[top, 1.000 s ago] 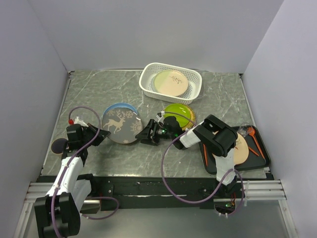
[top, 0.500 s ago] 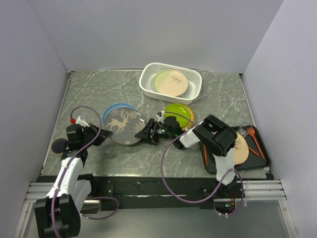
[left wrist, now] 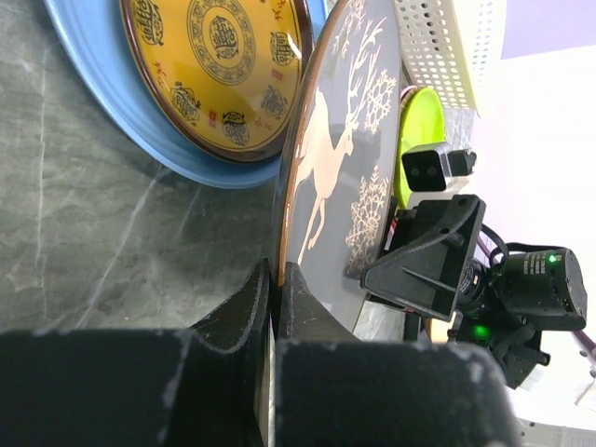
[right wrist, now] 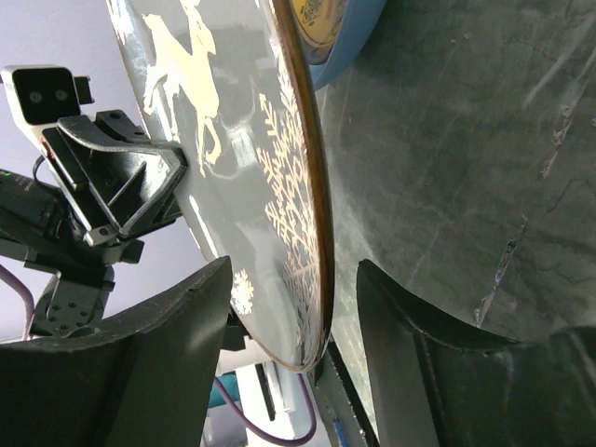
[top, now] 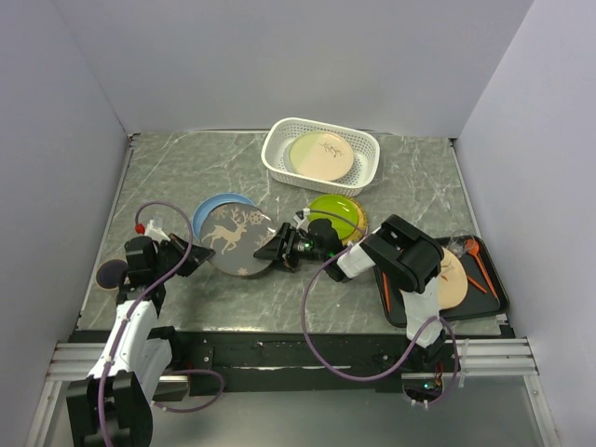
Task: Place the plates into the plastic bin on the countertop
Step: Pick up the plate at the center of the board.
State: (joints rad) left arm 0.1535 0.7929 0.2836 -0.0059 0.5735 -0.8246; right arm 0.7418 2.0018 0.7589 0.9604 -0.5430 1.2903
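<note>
While left claw (left wrist: pixel 276 277) pinches deer plate (left wrist: pixel 335 186) rim, right claw (right wrist: pixel 296 279) spread wide astride opposite edge

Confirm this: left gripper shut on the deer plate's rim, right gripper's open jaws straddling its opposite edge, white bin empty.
One error: the top external view shows the plastic bin holding a cream plate. The rest stands: left gripper shut on the deer plate, right gripper open around it.
</note>
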